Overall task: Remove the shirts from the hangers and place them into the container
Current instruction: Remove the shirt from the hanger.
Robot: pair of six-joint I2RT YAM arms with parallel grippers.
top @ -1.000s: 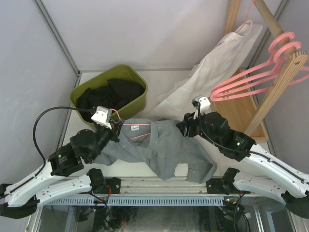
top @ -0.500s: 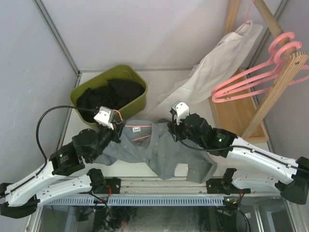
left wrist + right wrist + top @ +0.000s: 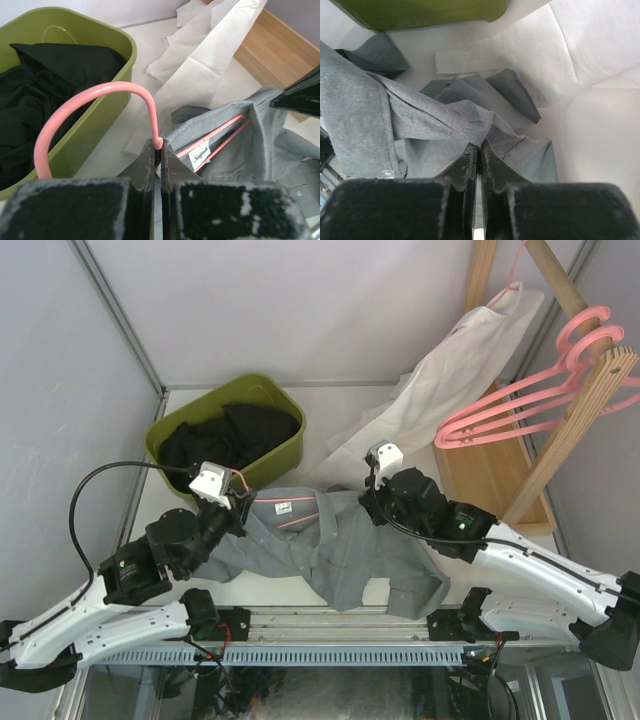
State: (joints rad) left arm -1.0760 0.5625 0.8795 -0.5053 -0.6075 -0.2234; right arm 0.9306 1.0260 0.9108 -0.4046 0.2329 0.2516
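Container (image 3: 283, 458): black shirts (image 3: 232, 435) inside | left fingers (image 3: 144, 162) pinching pink hanger (image 3: 90, 98) | right fingers (image 3: 493, 166) pinching grey shirt (image 3: 420, 125)

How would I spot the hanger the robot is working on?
Find the olive-green tub. Beside it lies a grey shirt. Its pink hanger has the hook pinched by the left gripper; the other hangers hang on the wooden rack.
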